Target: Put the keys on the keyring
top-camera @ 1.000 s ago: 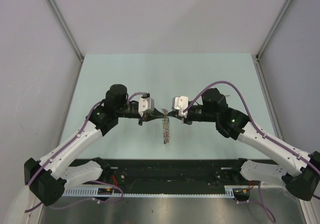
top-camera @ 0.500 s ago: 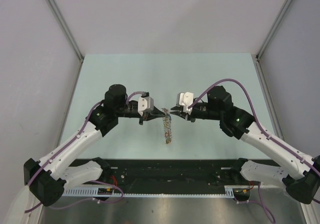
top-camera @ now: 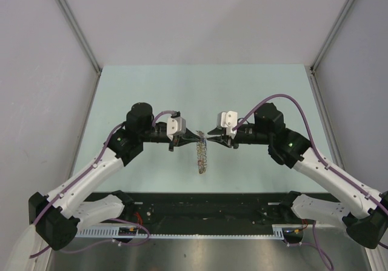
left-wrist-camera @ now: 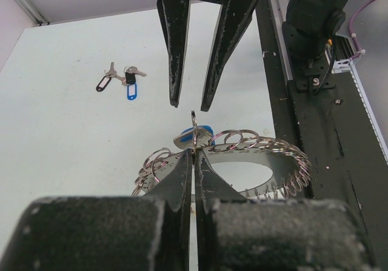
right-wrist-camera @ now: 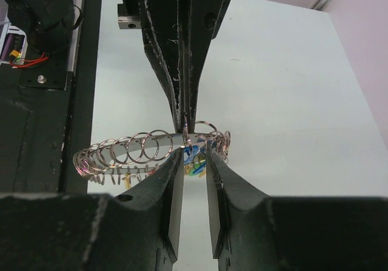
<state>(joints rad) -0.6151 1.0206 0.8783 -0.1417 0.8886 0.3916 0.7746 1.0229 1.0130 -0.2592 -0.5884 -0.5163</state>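
**Keyring pinched between two facing hands**

The left hand (left-wrist-camera: 194, 157) is clamped tight on the top wire of the keyring (left-wrist-camera: 242, 142), which hangs above the surface (top-camera: 151, 89). The right hand (left-wrist-camera: 190, 105) faces it, its fingers narrowly parted just beside the ring. Two keys (left-wrist-camera: 128, 77), tagged black and blue, lie on the surface, close together.
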